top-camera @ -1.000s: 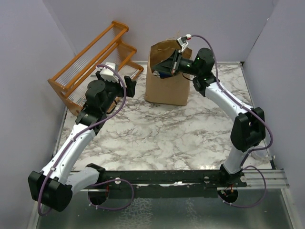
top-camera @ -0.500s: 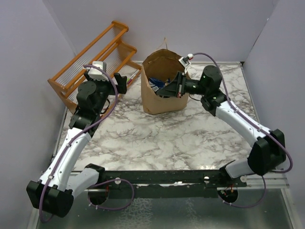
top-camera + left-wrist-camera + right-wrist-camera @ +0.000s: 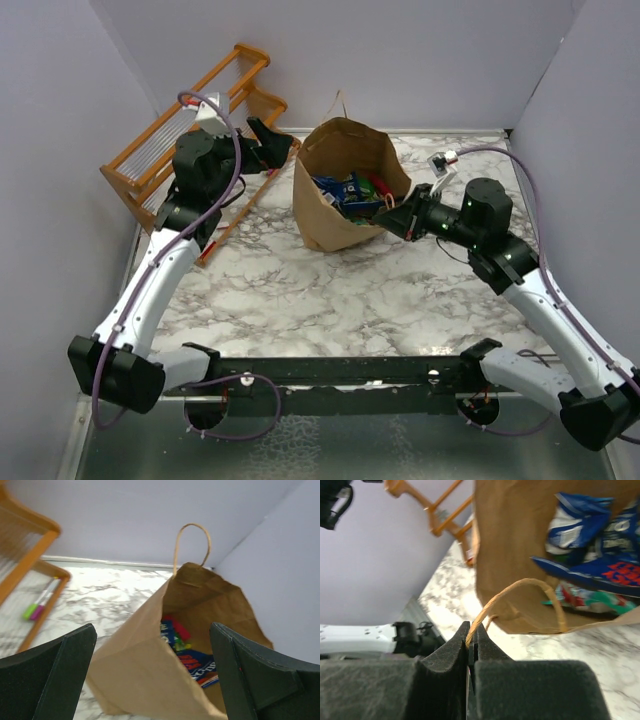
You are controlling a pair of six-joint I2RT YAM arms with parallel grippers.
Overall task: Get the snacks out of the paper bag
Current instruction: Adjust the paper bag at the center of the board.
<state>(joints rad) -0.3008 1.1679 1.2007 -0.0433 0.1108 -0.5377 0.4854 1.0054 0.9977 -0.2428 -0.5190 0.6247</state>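
At the far middle of the counter: one paper bag (image 3: pixel 320 215), brown and creased. It is tipped toward the right arm, its mouth gaping at the top camera.
Bag's handles: two twisted loops. One (image 3: pixel 192 542) stands free above the far rim; the other (image 3: pixel 520 592) is pinched by the right claw.
Inside the bag: the snacks (image 3: pixel 345 190). At least two are dark blue, one is teal-green with red print beneath them, and one red one lies deeper in. The full count cannot be told.
On the right arm: one right claw (image 3: pixel 388 222), its fingers pressed together on the near handle, just beside the bag's rim.
On the left arm: one left claw (image 3: pixel 272 142), fingers spread wide and holding nothing. It hovers beside the bag's left side, apart from it.
At the far left: one orange wooden rack (image 3: pixel 190 120), slanted along the wall. Two markers (image 3: pixel 37 607), one green and one pink, lie on its low shelf.
Surface: one counter (image 3: pixel 330 290), white marble pattern with grey veins.
Room: plain pale lilac walls (image 3: pixel 450 60) on three sides.
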